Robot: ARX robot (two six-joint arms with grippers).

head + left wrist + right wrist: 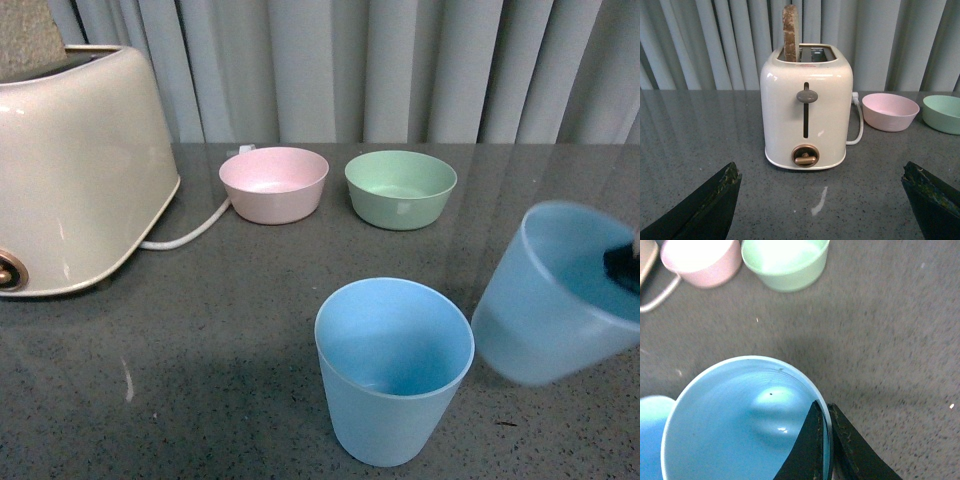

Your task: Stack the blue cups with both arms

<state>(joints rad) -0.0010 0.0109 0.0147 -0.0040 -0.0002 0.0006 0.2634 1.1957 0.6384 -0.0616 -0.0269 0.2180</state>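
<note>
One blue cup stands upright on the grey table near the front middle. My right gripper is shut on the rim of the second blue cup, one finger inside and one outside. In the front view this held cup hangs tilted above the table, just right of the standing cup, with a bit of black gripper at its rim. The standing cup's edge shows in the right wrist view. My left gripper is open and empty, low over the table facing the toaster.
A cream toaster with a slice of bread stands at the left, its white cord trailing right. A pink bowl and a green bowl sit at the back before a grey curtain.
</note>
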